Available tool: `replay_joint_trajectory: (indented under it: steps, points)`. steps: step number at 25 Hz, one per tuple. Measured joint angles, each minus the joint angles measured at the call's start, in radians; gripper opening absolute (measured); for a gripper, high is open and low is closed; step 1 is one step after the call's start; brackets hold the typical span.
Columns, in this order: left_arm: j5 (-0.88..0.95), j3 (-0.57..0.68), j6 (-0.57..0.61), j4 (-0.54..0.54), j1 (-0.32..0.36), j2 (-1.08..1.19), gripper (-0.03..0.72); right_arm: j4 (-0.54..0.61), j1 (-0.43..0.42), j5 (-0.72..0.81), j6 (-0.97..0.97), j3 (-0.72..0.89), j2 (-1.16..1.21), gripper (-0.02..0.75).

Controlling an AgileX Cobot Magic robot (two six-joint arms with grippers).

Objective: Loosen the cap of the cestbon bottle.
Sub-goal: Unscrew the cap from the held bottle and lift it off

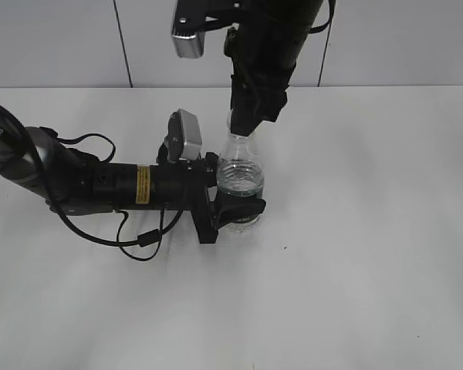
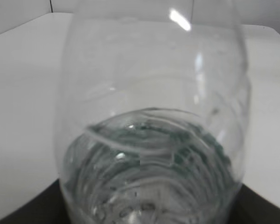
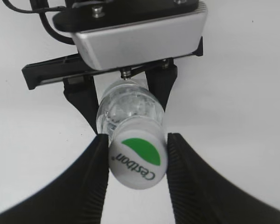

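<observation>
The cestbon bottle (image 1: pixel 240 171) stands upright on the white table, clear, with a dark green label band low on it. My left gripper (image 1: pixel 237 210) reaches in from the left and is shut on the bottle's lower body. In the left wrist view the bottle (image 2: pixel 149 140) fills the frame, and the jaws (image 2: pixel 151 218) show only as dark corners. My right gripper (image 1: pixel 248 123) comes down from above and hides the cap in the exterior view. In the right wrist view its two fingers (image 3: pixel 136 139) press both sides of the white cap (image 3: pixel 137 161) with the green leaf logo.
The white table (image 1: pixel 370 254) stretches all round the bottle. A grey panelled wall (image 1: pixel 54 38) runs behind its far edge. The left arm's black cables (image 1: pixel 131 239) loop on the table beside that arm.
</observation>
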Motion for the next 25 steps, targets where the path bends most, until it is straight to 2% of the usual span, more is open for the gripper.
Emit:
replay_joint_trajectory:
  steps: [11,18,25]
  points:
    - [0.000,0.000,0.000,0.002,0.000,0.000,0.405,0.013,0.000,-0.001,0.046,0.000,-0.014,0.290]
    - [0.000,0.000,0.000,0.003,0.000,0.000,0.405,0.012,0.000,-0.001,0.179,0.000,-0.048,0.290]
    - [0.000,0.000,0.000,0.004,0.000,0.000,0.405,0.011,-0.017,-0.001,0.418,0.000,-0.052,0.290]
